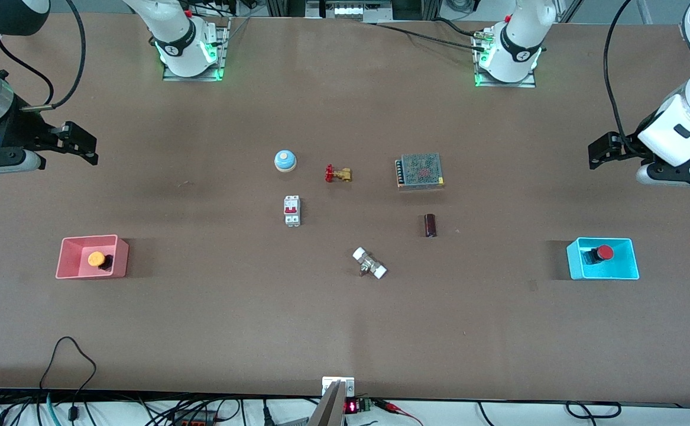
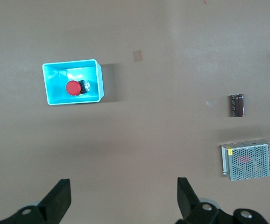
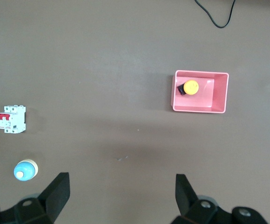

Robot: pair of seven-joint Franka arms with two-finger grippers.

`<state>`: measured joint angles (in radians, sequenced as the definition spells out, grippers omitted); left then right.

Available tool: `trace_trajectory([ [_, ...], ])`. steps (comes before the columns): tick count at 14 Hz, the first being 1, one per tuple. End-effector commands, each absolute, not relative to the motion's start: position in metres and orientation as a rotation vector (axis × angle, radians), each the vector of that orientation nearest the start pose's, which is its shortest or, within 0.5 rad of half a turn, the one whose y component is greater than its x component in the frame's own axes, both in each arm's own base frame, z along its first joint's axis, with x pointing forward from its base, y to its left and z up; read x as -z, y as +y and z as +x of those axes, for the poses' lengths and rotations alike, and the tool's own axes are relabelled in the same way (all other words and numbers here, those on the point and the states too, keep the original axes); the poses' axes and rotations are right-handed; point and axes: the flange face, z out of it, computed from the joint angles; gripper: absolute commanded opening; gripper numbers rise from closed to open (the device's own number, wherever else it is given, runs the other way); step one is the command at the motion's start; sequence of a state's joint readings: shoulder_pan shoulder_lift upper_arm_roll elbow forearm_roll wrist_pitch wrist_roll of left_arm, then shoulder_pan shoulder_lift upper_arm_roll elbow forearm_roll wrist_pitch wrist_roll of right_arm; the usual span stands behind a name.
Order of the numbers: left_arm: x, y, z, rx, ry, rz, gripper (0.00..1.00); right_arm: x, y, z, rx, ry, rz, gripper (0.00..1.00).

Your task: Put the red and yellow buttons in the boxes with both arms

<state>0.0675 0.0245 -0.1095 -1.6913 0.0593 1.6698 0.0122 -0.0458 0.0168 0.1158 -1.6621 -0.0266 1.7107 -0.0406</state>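
The yellow button [image 1: 96, 259] lies in the pink-red box [image 1: 78, 248] toward the right arm's end of the table. It also shows in the right wrist view [image 3: 190, 87], in its box [image 3: 214, 95]. The red button [image 1: 604, 252] lies in the cyan box [image 1: 619, 269] toward the left arm's end, and shows in the left wrist view [image 2: 72, 88] in that box [image 2: 55, 77]. My right gripper [image 1: 84, 144] [image 3: 122, 193] is open and empty, raised over bare table. My left gripper [image 1: 598, 154] [image 2: 124, 196] is open and empty, also raised over bare table.
In the middle of the table lie a blue dome bell [image 1: 285, 160], a brass valve [image 1: 337, 174], a white circuit breaker [image 1: 292, 210], a mesh power supply [image 1: 420, 171], a dark cylinder [image 1: 430, 225] and a white-ended fitting [image 1: 369, 263].
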Motion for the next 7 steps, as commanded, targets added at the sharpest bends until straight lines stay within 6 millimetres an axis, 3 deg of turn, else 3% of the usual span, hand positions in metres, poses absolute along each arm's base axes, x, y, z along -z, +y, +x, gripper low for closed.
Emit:
trace_trajectory([
  [1, -0.567, -0.0172, 0.5585, -0.075, 0.119, -3.081, 1.0, -0.5945, 0.0378, 0.5651, 0.028, -0.168, -3.17, 1.0],
  [3, -0.567, -0.0172, 0.5585, -0.075, 0.119, -3.081, 1.0, -0.5948, 0.0386, 0.5628, -0.008, -0.133, -3.169, 1.0],
  [5, -0.5668, -0.0173, 0.5583, -0.077, 0.119, -3.082, 1.0, -0.5945, 0.0376, 0.5625, -0.01, 0.01, -3.174, 1.0],
  [7, -0.5668, -0.0173, 0.5583, -0.077, 0.119, -3.082, 1.0, -0.5945, 0.0364, 0.5626, -0.01, 0.006, -3.177, 1.0],
])
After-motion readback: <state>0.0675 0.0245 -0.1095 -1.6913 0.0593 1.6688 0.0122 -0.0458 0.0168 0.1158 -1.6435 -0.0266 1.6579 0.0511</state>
